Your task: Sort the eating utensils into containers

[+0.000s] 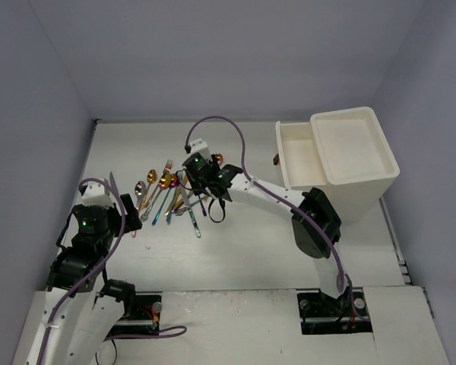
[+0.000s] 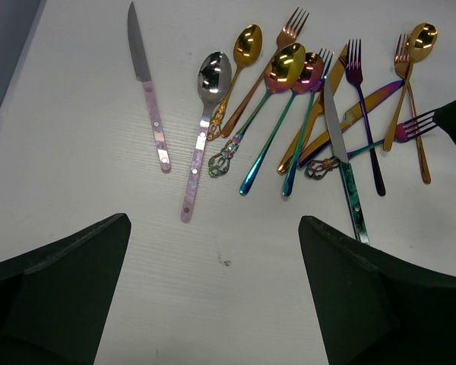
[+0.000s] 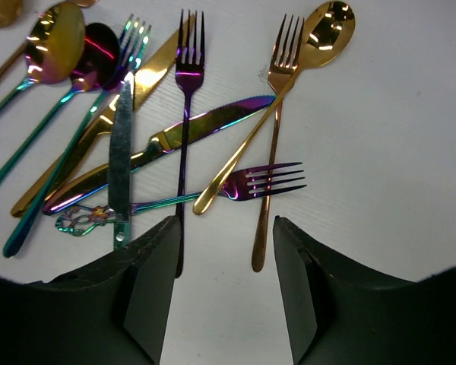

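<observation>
The left gripper (image 2: pixel 214 228) is held open and empty beside the utensils (image 1: pixel 171 194), which are seen fanned out and unsorted. Above them the right gripper (image 3: pixel 224 228) is spread, with nothing grasped. In the 1 open drawer (image 1: pixel 283 156), shown only from above, no utensil is seen; sorting is judged barely begun.
</observation>
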### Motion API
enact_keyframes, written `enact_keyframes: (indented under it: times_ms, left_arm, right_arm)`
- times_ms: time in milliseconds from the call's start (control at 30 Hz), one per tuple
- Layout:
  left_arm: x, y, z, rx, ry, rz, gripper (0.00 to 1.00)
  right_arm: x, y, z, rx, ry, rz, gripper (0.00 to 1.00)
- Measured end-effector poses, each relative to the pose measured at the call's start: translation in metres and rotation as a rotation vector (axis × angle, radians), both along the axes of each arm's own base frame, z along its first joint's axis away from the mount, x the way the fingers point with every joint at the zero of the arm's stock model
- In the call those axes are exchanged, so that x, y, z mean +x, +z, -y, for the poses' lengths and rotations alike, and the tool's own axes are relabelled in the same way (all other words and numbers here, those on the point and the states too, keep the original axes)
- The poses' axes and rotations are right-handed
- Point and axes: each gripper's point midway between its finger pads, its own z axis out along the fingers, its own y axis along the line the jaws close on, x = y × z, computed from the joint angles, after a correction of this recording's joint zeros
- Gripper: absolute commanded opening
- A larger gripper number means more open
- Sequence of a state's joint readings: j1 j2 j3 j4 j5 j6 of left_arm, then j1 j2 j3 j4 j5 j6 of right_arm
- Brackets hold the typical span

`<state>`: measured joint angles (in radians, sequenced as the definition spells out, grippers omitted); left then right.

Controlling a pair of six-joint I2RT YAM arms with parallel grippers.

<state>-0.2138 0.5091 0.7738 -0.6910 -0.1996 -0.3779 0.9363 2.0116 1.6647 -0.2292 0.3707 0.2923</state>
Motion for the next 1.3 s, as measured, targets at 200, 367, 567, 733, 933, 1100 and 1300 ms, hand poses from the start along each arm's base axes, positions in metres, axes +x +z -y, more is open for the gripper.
enact_keyframes:
  times_ms: [200,367,567,733,933,1100,1300]
  left_arm:
    - [0.000,-0.001,0.000,0.001,0.000,-0.003,0.91]
    - [0.001,-0.003,0.000,0.003,0.000,-0.016,0.91]
    - [0.002,-0.005,0.001,0.005,-0.001,-0.024,0.91]
    - [0.002,-0.005,0.001,0.005,-0.001,-0.025,0.92]
    - [0.002,-0.005,0.001,0.005,-0.001,-0.025,0.91]
    - [0.002,-0.005,0.001,0.005,-0.001,-0.025,0.91]
    - [0.002,-0.005,0.001,0.004,-0.002,-0.026,0.91]
  right_arm:
    - [0.019,-0.029,-0.004,0.013,0.004,-0.069,0.48]
    - [0.021,-0.040,-0.019,0.038,0.037,-0.101,0.38]
    - [0.021,-0.069,-0.030,0.036,0.050,-0.147,0.35]
    - [0.018,-0.099,-0.028,0.002,0.047,-0.191,0.34]
    - [0.018,-0.110,-0.029,-0.004,0.050,-0.205,0.33]
    - [0.023,-0.110,-0.033,0.006,0.047,-0.196,0.21]
    - [0.029,-0.111,-0.033,0.016,0.039,-0.188,0.00]
